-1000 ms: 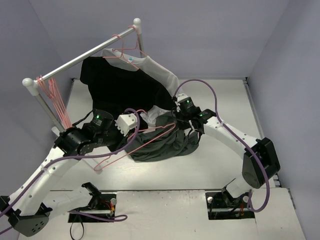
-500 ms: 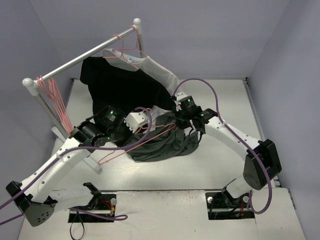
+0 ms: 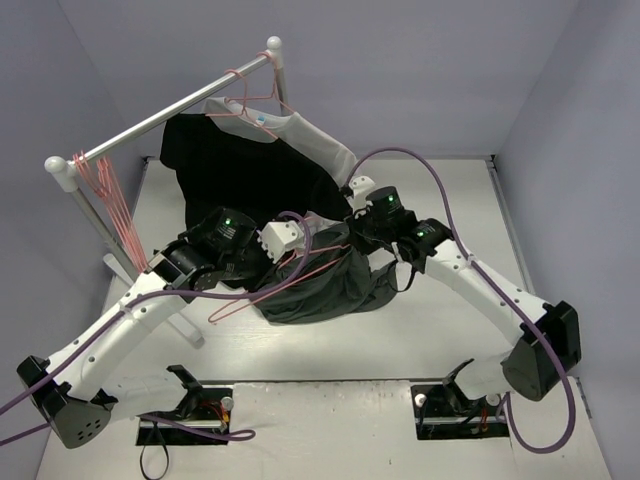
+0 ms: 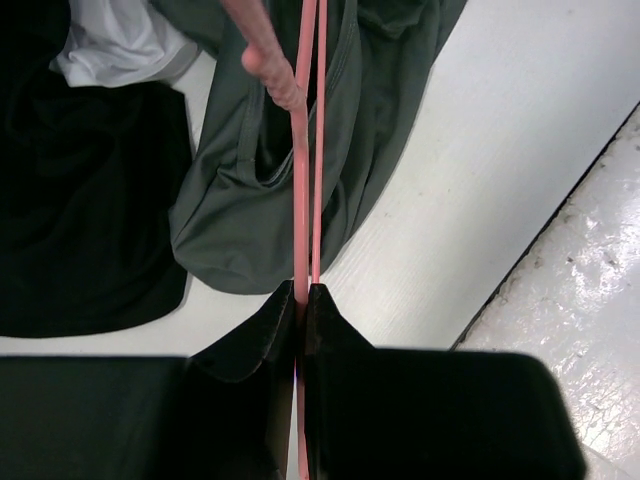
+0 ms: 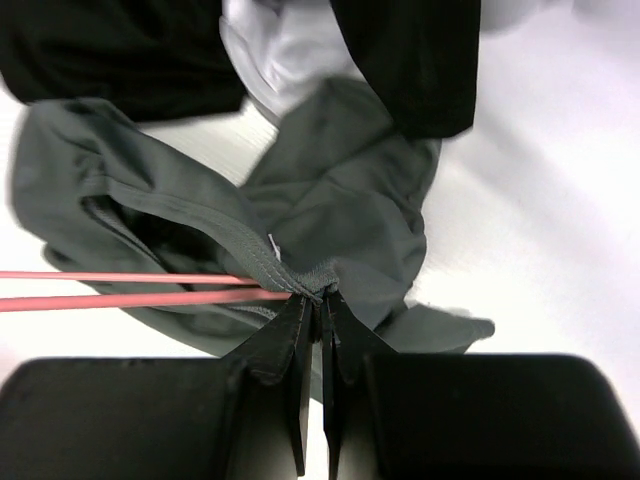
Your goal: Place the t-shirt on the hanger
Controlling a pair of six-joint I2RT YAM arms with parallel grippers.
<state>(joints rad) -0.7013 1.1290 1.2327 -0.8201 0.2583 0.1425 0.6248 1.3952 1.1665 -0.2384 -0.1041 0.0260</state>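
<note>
Your left pincer (image 4: 303, 300) clamps the hanger (image 4: 300, 200), your right pincer (image 5: 322, 305) pinches the t-shirt (image 5: 350, 200) by its collar; drive the wire in crooked and it could yank that collar loose

grey-green t-shirt (image 5: 350, 200), pink hanger (image 5: 150, 298), black shirt (image 3: 240, 170)

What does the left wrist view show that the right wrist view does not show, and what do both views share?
Only the left wrist view shows the left gripper, its jaws shut on the hanger, and the near edge of the table. Only the right wrist view shows the right gripper, its jaws shut on the collar of the t-shirt. Both views show the hanger, the t-shirt, the black shirt and the pale shirt.
</note>
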